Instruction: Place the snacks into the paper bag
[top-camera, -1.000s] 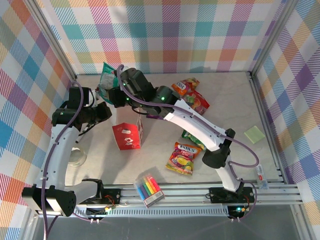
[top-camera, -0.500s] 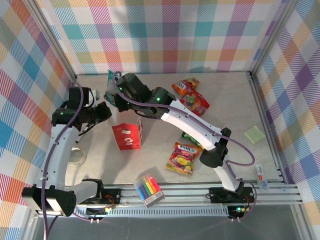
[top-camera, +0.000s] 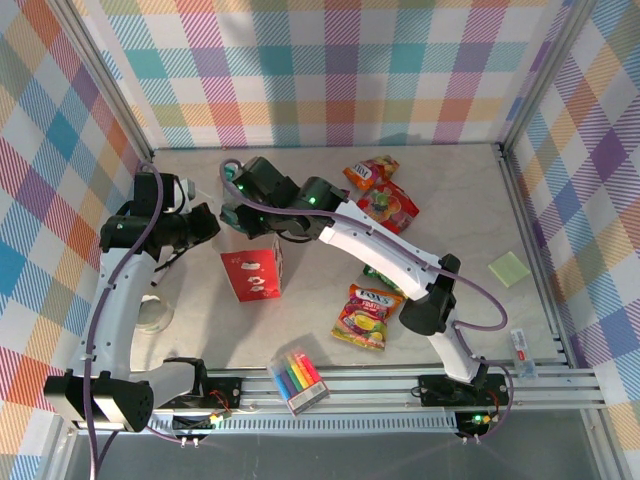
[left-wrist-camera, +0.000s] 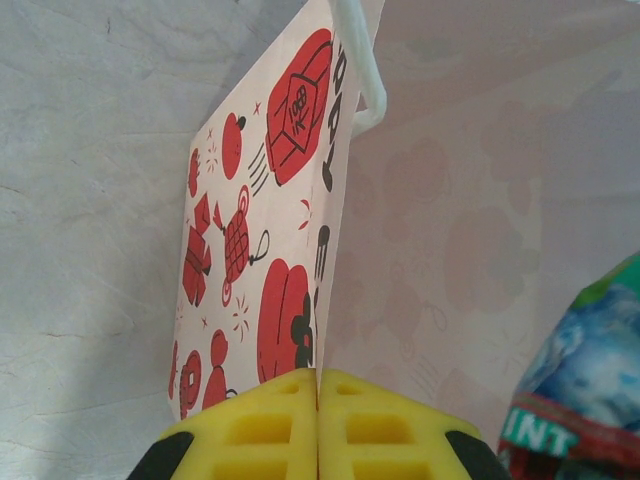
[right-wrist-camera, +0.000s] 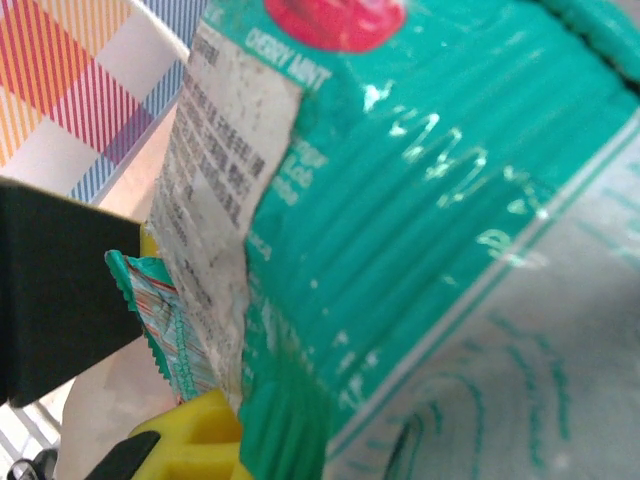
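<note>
While L pincer (left-wrist-camera: 318, 420) nips bag (left-wrist-camera: 250, 250) edge, R pincer (right-wrist-camera: 230, 440) clamps teal packet (right-wrist-camera: 400, 200).

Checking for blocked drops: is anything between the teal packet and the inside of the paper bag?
Nothing visible is. The left hand pinches the paper bag by its wall so the mouth stands open; the teal packet, gripped by the right hand, hangs at that opening with only bare paper beyond.
</note>
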